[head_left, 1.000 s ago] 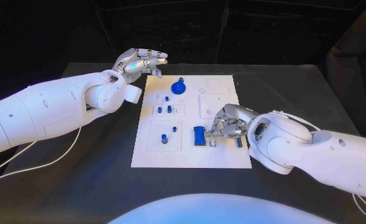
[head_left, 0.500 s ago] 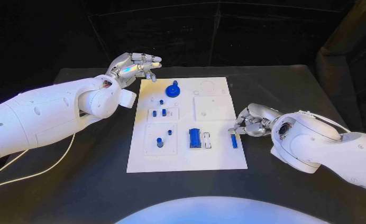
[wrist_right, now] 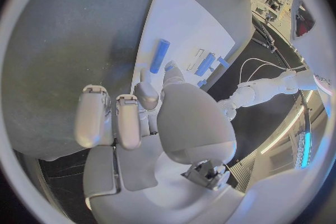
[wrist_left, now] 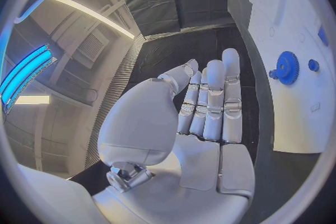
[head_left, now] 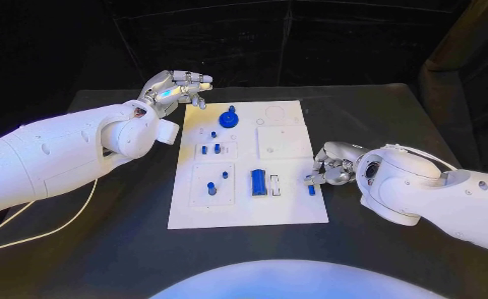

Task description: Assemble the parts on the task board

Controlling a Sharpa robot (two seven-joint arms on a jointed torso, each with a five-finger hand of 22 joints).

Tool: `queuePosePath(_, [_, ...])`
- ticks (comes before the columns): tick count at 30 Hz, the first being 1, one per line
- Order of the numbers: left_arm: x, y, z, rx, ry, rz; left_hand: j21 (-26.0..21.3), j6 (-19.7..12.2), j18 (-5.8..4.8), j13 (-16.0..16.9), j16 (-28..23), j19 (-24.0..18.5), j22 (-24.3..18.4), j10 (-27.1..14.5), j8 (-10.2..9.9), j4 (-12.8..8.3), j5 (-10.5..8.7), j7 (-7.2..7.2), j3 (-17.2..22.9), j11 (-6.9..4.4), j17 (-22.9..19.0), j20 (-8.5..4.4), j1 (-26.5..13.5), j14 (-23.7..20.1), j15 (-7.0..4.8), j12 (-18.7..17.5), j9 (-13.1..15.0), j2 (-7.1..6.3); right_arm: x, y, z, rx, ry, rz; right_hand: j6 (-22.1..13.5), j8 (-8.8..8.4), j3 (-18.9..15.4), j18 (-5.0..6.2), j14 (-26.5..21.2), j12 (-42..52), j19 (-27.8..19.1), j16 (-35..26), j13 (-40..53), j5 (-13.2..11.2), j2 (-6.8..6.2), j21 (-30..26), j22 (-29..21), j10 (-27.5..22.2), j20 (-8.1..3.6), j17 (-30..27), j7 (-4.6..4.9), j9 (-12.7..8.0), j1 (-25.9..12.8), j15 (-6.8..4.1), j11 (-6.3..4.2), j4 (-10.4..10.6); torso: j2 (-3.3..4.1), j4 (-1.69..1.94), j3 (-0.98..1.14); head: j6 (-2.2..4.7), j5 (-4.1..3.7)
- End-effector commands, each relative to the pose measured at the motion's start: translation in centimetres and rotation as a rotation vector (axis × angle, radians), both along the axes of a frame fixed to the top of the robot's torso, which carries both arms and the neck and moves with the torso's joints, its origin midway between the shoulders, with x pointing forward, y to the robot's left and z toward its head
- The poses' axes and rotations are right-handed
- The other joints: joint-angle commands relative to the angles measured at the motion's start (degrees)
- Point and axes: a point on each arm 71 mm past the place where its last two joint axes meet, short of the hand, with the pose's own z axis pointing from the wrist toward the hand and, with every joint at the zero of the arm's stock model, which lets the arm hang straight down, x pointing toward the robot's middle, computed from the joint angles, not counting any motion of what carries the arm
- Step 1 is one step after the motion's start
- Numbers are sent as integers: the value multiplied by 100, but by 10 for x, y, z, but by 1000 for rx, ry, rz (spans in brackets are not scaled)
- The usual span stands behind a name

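Comparing with the earlier frames, we see the right hand (head_left: 333, 165) off the task board (head_left: 249, 214): a second ago it sits over the board's near right area by the blue block (head_left: 258, 182), half a second ago it is out at the board's right edge, and now it hangs there almost unchanged, just beside the thin blue bar (head_left: 311, 187) lying at that edge. That bar turns up on the board once the hand clears, so we judge it was already lying there, not yet seated in a slot. In the right wrist view the hand (wrist_right: 150, 117) has its fingers (wrist_right: 94, 115) partly curled but apart, nothing in them that we can see, with the bar (wrist_right: 159, 56) ahead of the fingertips and clear of them. We read the hand as empty. The left hand (head_left: 175, 89) hovers off the board's far left corner, about where it was, near the blue gear (head_left: 230, 118); the left wrist view shows its fingers (wrist_left: 213, 103) straight and side by side, holding nothing, the gear (wrist_left: 286, 68) off to their side on the board. Small blue pegs (head_left: 211, 149) stand between the hands, apparently unmoved. Whole head picture shifts between frames, so we treat board drift as camera motion. Assembly looks partly done.
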Motion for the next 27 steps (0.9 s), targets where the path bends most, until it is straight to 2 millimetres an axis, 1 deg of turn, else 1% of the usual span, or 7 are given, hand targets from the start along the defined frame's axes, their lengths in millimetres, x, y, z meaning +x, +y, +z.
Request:
queuePosePath(1, [0, -1, 1, -10, -3, -11, -27, -7, 35, -6, 21, -6, 0, -27, 35, -14, 17, 25, -11, 4, -6, 6, 14, -23, 3, 25, 7, -6, 0, 3, -2, -47, 17, 32, 55, -30, -46, -97, 353, -13, -4, -17, 3, -15, -20, -11, 2, -8, 48, 207, -6, 14, 18, 36, -8, 0, -6, -1, -8, -13, 6])
queuePosePath(6, [0, -1, 1, -9, -3, -11, -27, -7, 35, -6, 21, -6, 0, -27, 35, -14, 17, 25, -11, 4, -6, 6, 14, -23, 3, 25, 7, -6, 2, 5, -3, -64, 8, 41, 74, -45, -48, -97, 355, -22, -7, -18, 9, 7, 12, -15, 0, -4, 41, 215, -10, 38, 160, 30, -15, -63, -2, 4, -9, -22, 6])
queuePosePath(13, [0, 0, 0, -9, -2, -11, -26, -6, 35, -7, 24, -6, 1, -28, 40, -12, 18, 25, -11, 5, -9, 8, 10, -26, 5, 32, 7, 0, 4, 10, -4, -108, -5, 70, 89, -85, -37, -102, 360, -44, 2, -13, 17, 113, 56, -6, 26, -3, 34, 238, -9, 74, 472, 24, -20, -252, -2, 6, -8, -48, 8])
queuePosePath(19, [0, -1, 0, -10, 2, -16, -26, -6, 35, -7, 24, -6, 1, -28, 40, -12, 18, 25, -11, 5, -9, 8, 10, -26, 5, 32, 7, 0, 6, 16, -5, -167, -23, 109, 98, -115, -44, -109, 361, -79, 12, -14, 5, 130, 58, 9, 61, -18, 31, 245, -9, 90, 648, 22, -22, -380, 2, 10, -10, -51, 12])
queuePosePath(21, [-1, -1, 0, -10, 4, -17, -26, -6, 35, -7, 24, -6, 1, -28, 41, -12, 18, 25, -11, 5, -9, 8, 10, -26, 5, 32, 7, 0, 6, 18, -5, -186, -28, 121, 100, -129, -40, -110, 360, -100, 13, -18, -5, 130, 68, 10, 68, -28, 31, 242, -8, 95, 723, 21, -23, -433, -2, 6, -11, -58, 14])
queuePosePath(23, [-1, -2, 0, -10, 7, -21, -26, -7, 34, -7, 25, -6, 1, -29, 42, -11, 17, 25, -12, 5, -10, 8, 8, -27, 6, 34, 7, 1, 7, 19, -6, -198, -32, 127, 98, -148, -14, -108, 356, -123, 7, -26, -16, 135, 99, 4, 60, -41, 29, 232, -7, 97, 817, 19, -24, -492, -8, 4, -14, -66, 19])
queuePosePath(27, [-2, -3, 0, -11, 14, -31, -27, -7, 33, -9, 29, -9, 1, -35, 48, -3, 15, 26, -20, 8, -15, 11, -11, -32, 9, 38, 8, 0, 7, 20, -6, -199, -36, 125, 94, -182, 56, -108, 357, -143, 2, -27, -20, 147, 170, 0, 57, -52, 26, 237, -5, 96, 948, 17, -26, -567, -12, 8, -19, -52, 20])
